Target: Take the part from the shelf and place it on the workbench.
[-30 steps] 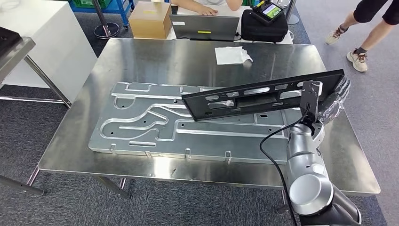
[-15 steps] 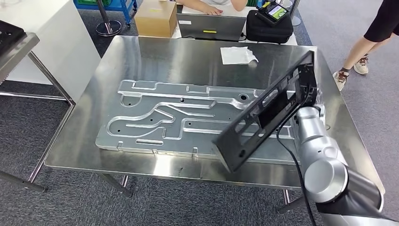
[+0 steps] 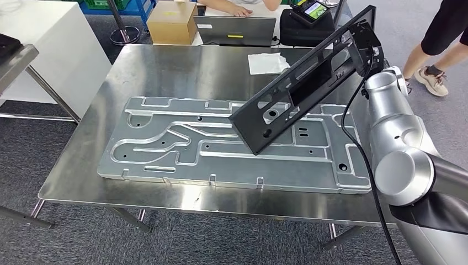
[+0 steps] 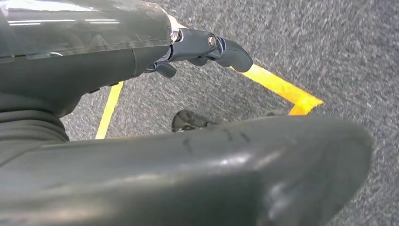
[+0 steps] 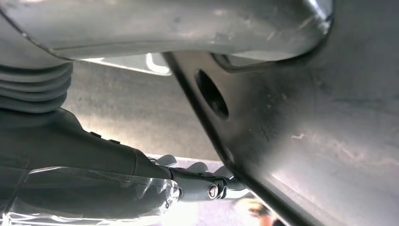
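Note:
The part is a long black slotted frame. My right hand grips it by its far upper end at the table's back right; the frame hides most of the hand. The frame slopes down to the left, and its lower end hangs just above the large silver stamped plate lying on the steel workbench. In the right wrist view the thumb and the fingers clamp the part from both sides. My left hand hangs over grey carpet, its fingers stretched out and holding nothing.
A white cloth lies on the bench's far side. Behind it stand a laptop, a cardboard box and a black bag. A person's legs are at the right. A metal shelf stands at the left.
The part has swung from nearly level to steeply tilted. Its held end has risen toward the back right, and its free end has moved from the bench's front edge to over the plate.

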Controlling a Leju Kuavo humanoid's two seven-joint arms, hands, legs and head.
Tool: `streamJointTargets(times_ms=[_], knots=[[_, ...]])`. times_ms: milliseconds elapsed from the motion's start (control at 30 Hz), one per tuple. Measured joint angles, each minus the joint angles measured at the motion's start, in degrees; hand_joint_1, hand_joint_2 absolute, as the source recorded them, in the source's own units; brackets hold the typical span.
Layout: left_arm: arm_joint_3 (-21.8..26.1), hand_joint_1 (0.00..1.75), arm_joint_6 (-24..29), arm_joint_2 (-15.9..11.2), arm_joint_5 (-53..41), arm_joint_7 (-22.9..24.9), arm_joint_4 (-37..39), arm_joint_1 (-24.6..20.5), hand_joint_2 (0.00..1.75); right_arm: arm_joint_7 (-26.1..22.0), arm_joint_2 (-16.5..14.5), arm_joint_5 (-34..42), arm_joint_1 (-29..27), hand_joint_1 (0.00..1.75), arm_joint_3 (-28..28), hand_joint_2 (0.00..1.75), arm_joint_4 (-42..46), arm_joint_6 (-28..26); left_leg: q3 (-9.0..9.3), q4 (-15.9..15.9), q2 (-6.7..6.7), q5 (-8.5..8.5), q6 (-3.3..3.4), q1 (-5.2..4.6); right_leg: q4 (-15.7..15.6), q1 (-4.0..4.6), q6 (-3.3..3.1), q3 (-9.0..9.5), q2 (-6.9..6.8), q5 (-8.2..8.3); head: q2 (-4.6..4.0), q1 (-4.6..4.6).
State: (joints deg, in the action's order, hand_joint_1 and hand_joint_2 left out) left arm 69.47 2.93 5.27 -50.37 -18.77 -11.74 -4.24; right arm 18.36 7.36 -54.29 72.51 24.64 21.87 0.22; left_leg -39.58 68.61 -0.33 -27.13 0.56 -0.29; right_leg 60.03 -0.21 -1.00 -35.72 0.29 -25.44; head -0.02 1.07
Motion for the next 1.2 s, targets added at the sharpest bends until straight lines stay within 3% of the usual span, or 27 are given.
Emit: streamJointTargets(times_ms=[33,100,233,300,367,400,433,467,533,600,733,800,867,933,967,1033,1100,1200], knots=[[0.09,0.0,-0.1,-0.07,0.03,-0.13,-0.01,0.0,0.0,0.32,0.14,-0.76,0.61,0.0,-0.77,0.0,-0.07,0.8,1.67,-3.7,0.03,1.62,0.67,-0.25,0.04,0.2,0.01,0.03,0.06,-0.05,0.0,0.0],[0.27,0.0,-0.38,-0.23,0.09,-0.42,-0.02,-0.01,0.0,1.34,0.54,-3.1,2.1,0.0,-2.85,0.0,-0.35,2.83,3.67,-8.19,0.1,2.65,1.4,-0.66,0.06,0.26,0.28,-0.15,0.13,-0.02,0.0,0.0],[0.39,0.0,-0.95,-0.34,0.11,-1.0,-0.02,0.1,0.0,2.46,1.27,-6.45,3.43,0.0,-6.72,0.0,-0.64,3.68,4.77,-10.64,0.13,3.24,1.6,-0.38,0.3,0.22,1.49,-0.33,0.04,-0.41,0.0,-0.01],[0.42,0.0,-1.04,-0.29,0.04,-1.39,-0.02,0.11,0.0,1.11,1.72,-7.24,3.6,0.0,-8.19,0.0,-0.63,0.72,5.2,-11.67,0.17,3.87,1.76,-0.1,4.77,0.07,2.01,-2.34,0.0,-3.06,0.0,-0.02],[0.49,0.0,-1.07,-0.28,-0.14,-1.77,-0.02,0.13,0.0,-1.43,2.18,-7.58,3.07,0.0,-9.55,0.0,-0.62,-4.88,5.2,-11.74,0.14,3.96,1.88,-0.03,11.68,-0.31,2.54,-5.77,0.0,-5.91,0.0,-0.03],[0.55,0.0,-1.07,-0.27,-0.28,-1.93,-0.02,0.15,0.0,-2.75,2.37,-7.64,2.46,0.0,-10.19,0.0,-0.62,-8.02,5.2,-11.67,0.12,3.91,1.84,0.03,13.64,-0.55,2.82,-6.87,-0.02,-6.15,0.0,-0.04],[0.61,0.0,-1.07,-0.24,-0.43,-2.09,-0.02,0.17,0.0,-4.06,2.54,-7.65,1.82,0.0,-10.84,0.0,-0.62,-11.05,5.21,-11.56,0.12,3.84,1.75,0.11,13.81,-0.81,3.07,-7.16,-0.05,-5.46,0.0,-0.04],[0.66,0.0,-1.07,-0.2,-0.54,-2.24,-0.02,0.17,0.0,-5.48,2.7,-7.65,1.15,0.0,-11.41,0.0,-0.62,-13.88,5.2,-11.36,0.11,3.69,1.57,0.23,11.71,-1.05,3.31,-6.31,-0.11,-3.79,0.0,-0.04],[0.76,0.0,-1.01,-0.12,-0.67,-2.6,-0.02,0.16,0.0,-9.37,2.97,-7.74,-0.1,0.0,-12.57,0.0,-0.45,-20.11,5.06,-10.65,0.1,3.19,0.99,0.35,4.36,-1.38,3.65,-2.79,-0.24,-0.24,0.0,-0.04],[0.85,0.0,-0.87,-0.09,-0.71,-2.89,-0.02,0.14,0.0,-13.66,3.11,-7.77,-1.5,0.0,-13.64,0.0,-0.19,-26.41,4.84,-9.98,0.07,2.7,0.36,0.27,-0.13,-1.28,3.27,-0.62,-0.1,1.05,0.01,-0.03],[1.0,0.0,-0.72,-0.04,-0.74,-3.02,-0.02,0.14,0.0,-16.95,3.1,-7.6,-3.98,0.0,-14.91,0.0,-0.04,-32.4,4.6,-9.31,0.07,2.0,-0.77,0.37,-0.64,-1.17,1.6,-0.45,0.03,1.07,0.0,-0.02],[1.08,0.0,-0.66,0.04,-0.89,-2.99,-0.02,0.13,0.0,-16.83,3.04,-7.69,-4.58,0.0,-15.25,0.0,0.01,-34.14,2.64,-4.76,0.1,-0.87,-1.35,0.52,-0.85,-1.31,0.92,-0.41,-0.07,1.24,0.0,0.01],[1.16,0.0,-0.49,0.07,-1.13,-2.94,-0.02,0.18,0.0,-16.55,3.02,-8.78,-5.58,0.0,-15.65,0.0,0.18,-36.95,-0.85,3.1,0.12,-4.66,-1.67,0.61,-0.84,-1.17,0.67,-0.44,-0.14,1.23,0.0,0.03],[1.24,0.0,-0.24,0.07,-1.31,-3.01,-0.02,0.33,0.0,-16.74,3.02,-11.52,-7.59,0.0,-15.93,0.0,1.3,-39.02,-2.47,6.81,0.13,-5.38,-1.63,0.63,-0.83,-1.0,0.64,-0.41,-0.17,1.22,0.0,0.03],[1.27,0.0,-0.12,0.08,-1.36,-3.11,-0.02,0.4,0.0,-17.12,3.0,-13.01,-8.7,0.0,-15.97,0.0,2.12,-39.5,-1.72,5.37,0.13,-4.19,-1.47,0.61,-0.82,-0.94,0.64,-0.37,-0.15,1.22,0.0,0.02],[1.3,0.0,0.11,0.05,-1.41,-3.32,-0.02,0.45,0.0,-18.23,2.97,-14.67,-10.31,0.0,-15.96,0.0,3.34,-39.77,2.2,-2.49,0.12,-0.53,-0.84,0.51,-0.81,-0.84,0.68,-0.31,-0.1,1.23,0.0,0.02],[1.32,0.0,0.24,0.0,-1.39,-3.44,-0.02,0.44,0.0,-19.37,2.98,-14.73,-10.97,0.0,-15.89,0.0,3.67,-39.79,5.23,-8.68,0.16,1.46,-0.31,0.24,-0.79,-0.68,1.04,-0.4,-0.05,1.3,0.0,0.02],[1.41,0.0,0.32,-0.02,-1.25,-3.5,-0.02,0.46,0.0,-19.98,2.97,-13.65,-11.14,0.0,-15.77,0.0,2.58,-39.04,5.76,-10.13,0.18,1.94,0.3,0.05,-1.06,-0.67,2.11,-0.44,0.0,1.56,0.0,0.02]])
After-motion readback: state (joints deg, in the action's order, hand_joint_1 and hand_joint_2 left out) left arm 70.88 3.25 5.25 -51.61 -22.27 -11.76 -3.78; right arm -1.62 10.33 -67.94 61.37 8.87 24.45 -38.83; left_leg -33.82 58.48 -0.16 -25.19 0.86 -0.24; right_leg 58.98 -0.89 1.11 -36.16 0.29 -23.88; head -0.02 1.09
